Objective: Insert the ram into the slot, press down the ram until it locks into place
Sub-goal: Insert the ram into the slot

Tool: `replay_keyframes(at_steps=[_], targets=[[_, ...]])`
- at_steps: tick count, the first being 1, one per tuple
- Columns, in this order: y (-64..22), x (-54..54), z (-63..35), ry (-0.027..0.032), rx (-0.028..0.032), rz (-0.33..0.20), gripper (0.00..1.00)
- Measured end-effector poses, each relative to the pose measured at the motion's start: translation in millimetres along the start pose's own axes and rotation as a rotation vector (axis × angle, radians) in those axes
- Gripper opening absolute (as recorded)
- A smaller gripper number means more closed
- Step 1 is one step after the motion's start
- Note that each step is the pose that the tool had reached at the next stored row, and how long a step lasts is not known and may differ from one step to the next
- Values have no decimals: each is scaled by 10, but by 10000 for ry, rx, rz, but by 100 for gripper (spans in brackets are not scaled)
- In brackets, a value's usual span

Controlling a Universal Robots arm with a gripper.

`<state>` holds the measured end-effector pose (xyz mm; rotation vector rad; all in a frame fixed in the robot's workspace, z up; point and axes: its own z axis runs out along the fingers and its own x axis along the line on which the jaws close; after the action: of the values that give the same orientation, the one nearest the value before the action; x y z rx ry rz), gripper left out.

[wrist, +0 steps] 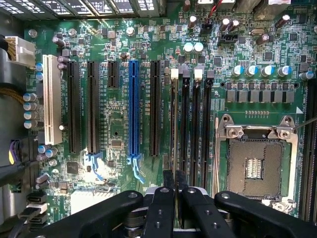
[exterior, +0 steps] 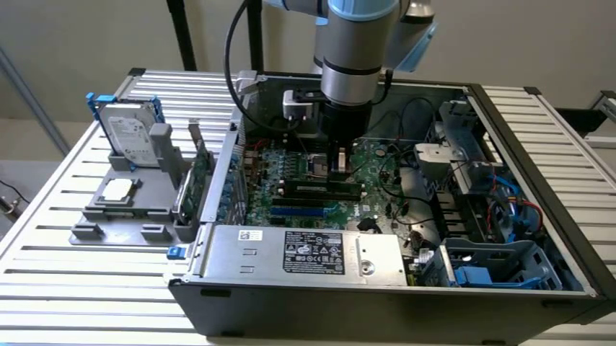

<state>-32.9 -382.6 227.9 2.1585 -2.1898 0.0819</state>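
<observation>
Ram, a thin green circuit-board stick (exterior: 319,189), sits edge-up in a long black plastic slot (wrist: 173,119); we see the black gripper (wrist: 175,174) just above it, fingers (wrist: 169,180) pressed together.

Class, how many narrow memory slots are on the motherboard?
4 memory slots, side by side: one beside the black expansion slot, two in the middle, one nearest the CPU socket. None seems hidden.

Soft, even room light falls on the slatted table (exterior: 58,238), which is bright and almost shadowless. Inside the computer case (exterior: 385,303) it is dimmer, and the arm (exterior: 356,43) shades the motherboard (wrist: 119,134) beneath it. Up close the board is well lit. Glare whitens the metal grille (wrist: 99,6) past its edge, and the black gripper (wrist: 174,179) shows faint glints.
</observation>
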Motion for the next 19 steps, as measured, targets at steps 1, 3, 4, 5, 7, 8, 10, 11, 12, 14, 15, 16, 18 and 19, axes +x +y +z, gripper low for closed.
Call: replay_keyframes(at_steps=[1, 3, 4, 5, 7, 8, 10, 11, 12, 14, 15, 16, 18, 19], targets=[[0, 0, 3, 0, 0, 1, 13], [0, -1, 10, 0, 0, 1, 13], [0, -1, 13, 1, 0, 2, 13], [0, -1, 16, 1, -1, 2, 13], [0, -1, 17, 2, -1, 4, 13], [0, -1, 17, 2, -1, 4, 14], [0, 0, -9, -3, -7, 3, 14], [0, 3, -41, -4, -16, 3, 21], [1, 6, -74, -3, -25, 3, 21], [2, 12, -138, -6, -38, 2, 21], [4, 15, -169, -7, -42, 1, 21], [9, 17, -199, -12, -44, 1, 21], [22, 20, -232, -19, -45, 1, 18], [24, 20, -232, -22, -45, 0, 12]])
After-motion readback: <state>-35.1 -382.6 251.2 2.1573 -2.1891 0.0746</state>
